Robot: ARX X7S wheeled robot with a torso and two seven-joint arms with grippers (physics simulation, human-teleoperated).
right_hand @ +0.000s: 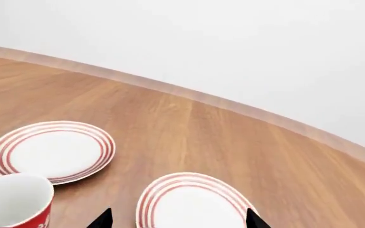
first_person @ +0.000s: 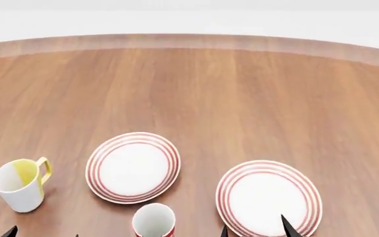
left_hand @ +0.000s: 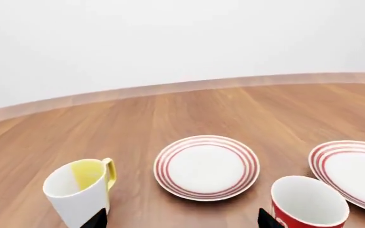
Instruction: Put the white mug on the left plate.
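Both tools [first_person: 252,229] apart, left one near left plate [first_person: 133,167].

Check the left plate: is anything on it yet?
Empty. The left plate shows only bare white inside its red rings in head and both wrist views.

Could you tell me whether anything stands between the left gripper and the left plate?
Nothing visible does: the left plate lies bare ahead of the open left gripper, with the yellow-lined mug and red mug flanking the path.
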